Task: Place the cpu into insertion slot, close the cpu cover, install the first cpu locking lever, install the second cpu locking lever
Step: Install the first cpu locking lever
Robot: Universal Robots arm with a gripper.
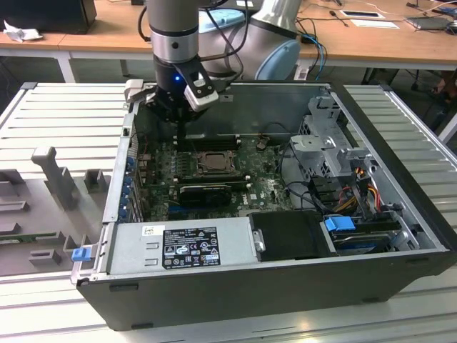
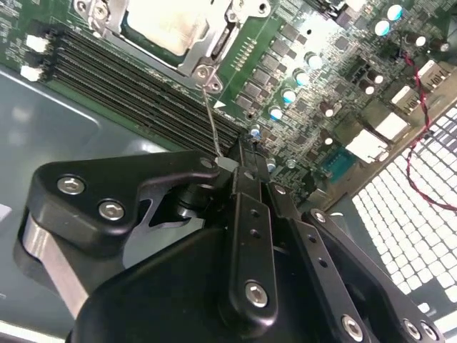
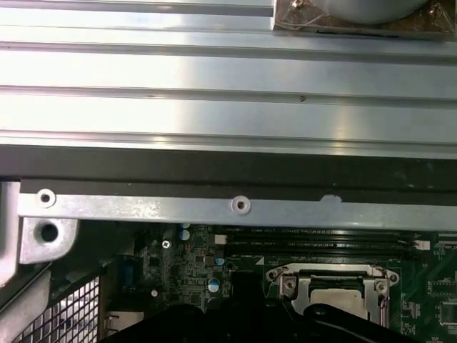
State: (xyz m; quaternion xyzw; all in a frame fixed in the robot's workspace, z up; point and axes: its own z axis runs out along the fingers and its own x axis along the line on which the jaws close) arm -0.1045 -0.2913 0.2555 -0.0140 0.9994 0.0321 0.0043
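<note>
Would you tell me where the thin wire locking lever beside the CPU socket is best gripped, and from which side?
Grip the locking lever at its free end, the small flattened tab farthest from the cpu cover. The rod is thin and appears raised over the memory slots, so come from above the board, closing across the rod.

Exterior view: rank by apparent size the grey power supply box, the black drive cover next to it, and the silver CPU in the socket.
Largest to smallest, as seen in the exterior view:
1. Grey metal power supply box
2. Black rectangular drive cover
3. Small silver-grey square CPU
The CPU sits farther from the camera, but the gap is large enough to rank.
</note>
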